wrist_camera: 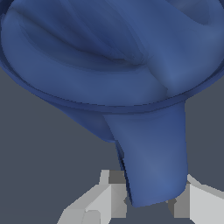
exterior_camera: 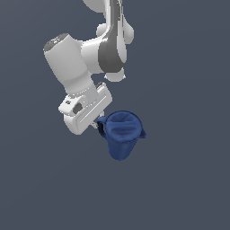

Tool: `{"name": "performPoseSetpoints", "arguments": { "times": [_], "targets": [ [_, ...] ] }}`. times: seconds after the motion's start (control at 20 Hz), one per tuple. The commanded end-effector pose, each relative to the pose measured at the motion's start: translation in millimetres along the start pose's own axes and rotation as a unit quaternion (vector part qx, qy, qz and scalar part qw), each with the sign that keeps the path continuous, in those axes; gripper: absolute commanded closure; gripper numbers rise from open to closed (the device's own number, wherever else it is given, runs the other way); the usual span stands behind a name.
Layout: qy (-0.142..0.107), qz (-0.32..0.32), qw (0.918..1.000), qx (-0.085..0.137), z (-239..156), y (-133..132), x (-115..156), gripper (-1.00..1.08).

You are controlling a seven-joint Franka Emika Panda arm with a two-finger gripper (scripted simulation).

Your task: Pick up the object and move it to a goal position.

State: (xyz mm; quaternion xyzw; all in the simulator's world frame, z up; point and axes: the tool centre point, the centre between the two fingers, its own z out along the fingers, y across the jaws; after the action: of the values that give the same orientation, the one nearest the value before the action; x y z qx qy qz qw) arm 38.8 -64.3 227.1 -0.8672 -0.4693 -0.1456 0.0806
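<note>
Gripping the dark blue tapered pitcher (exterior_camera: 121, 134) by its side handle (wrist_camera: 153, 166), my white gripper (wrist_camera: 151, 205) had its fingers (wrist_camera: 111, 192) clenched on either side of that handle. I saw the pitcher beside my white hand, spout toward the exterior view's right, with only the plain grey backdrop (exterior_camera: 188, 188) around it.

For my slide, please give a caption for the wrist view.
Wrist view: the gripper closed on the side handle of the dark blue pitcher, seen from above its wide rim.
</note>
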Motion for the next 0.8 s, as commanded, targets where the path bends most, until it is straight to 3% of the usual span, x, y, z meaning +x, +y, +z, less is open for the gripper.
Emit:
{"name": "performPoseSetpoints", "arguments": {
  "times": [0.0,0.75],
  "targets": [
    [0.0,0.0,1.0,-0.002,-20.5,2.0,3.9,1.08],
    [-0.001,0.0,1.0,-0.003,-176.8,13.4,29.9,1.08]
  ]
}}
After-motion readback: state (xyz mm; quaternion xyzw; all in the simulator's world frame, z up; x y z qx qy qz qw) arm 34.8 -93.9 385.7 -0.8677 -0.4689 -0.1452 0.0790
